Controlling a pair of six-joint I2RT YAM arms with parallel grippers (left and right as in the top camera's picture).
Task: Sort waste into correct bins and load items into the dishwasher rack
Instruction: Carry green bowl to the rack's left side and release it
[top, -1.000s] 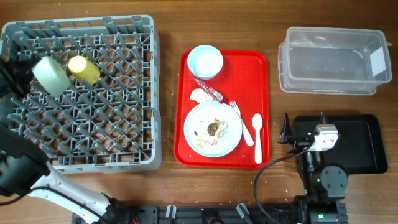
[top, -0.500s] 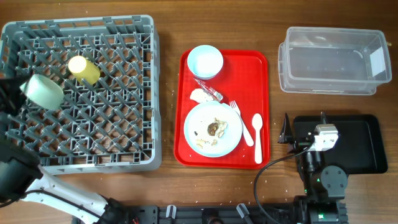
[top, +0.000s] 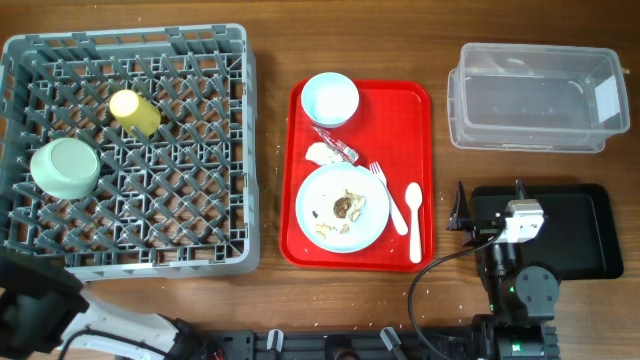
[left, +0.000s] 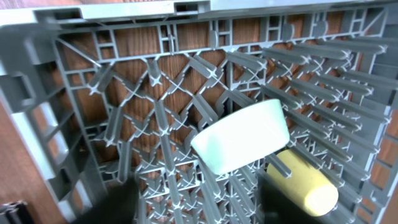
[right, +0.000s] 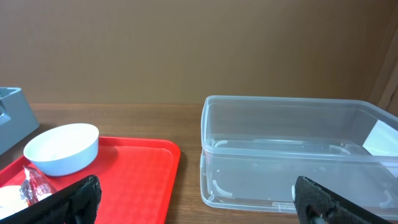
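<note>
Leaning among grey plastic pegs (left: 323, 59) sits green bowl (left: 242, 140); left end effector (left: 199, 205) and right end effector (right: 199, 205) gape empty.

Grey peg rack (top: 250, 150) on the left has the pale green bowl (top: 65, 167) tipped among the pegs near its left wall, and the yellow cup (top: 135, 112) on its side further back. The red tray (top: 400, 100) holds the light blue bowl (top: 330, 98) upright, the red wrapper (top: 337, 144) touching the white tissue (top: 322, 154), the round plate (top: 320, 195) with rice and brown scraps (top: 346, 207), plus the white fork (top: 388, 200) and spoon (top: 414, 215) flat beside it. The clear tub (top: 530, 48) sits at far right, with the black tray (top: 575, 230) in front of it.
</note>
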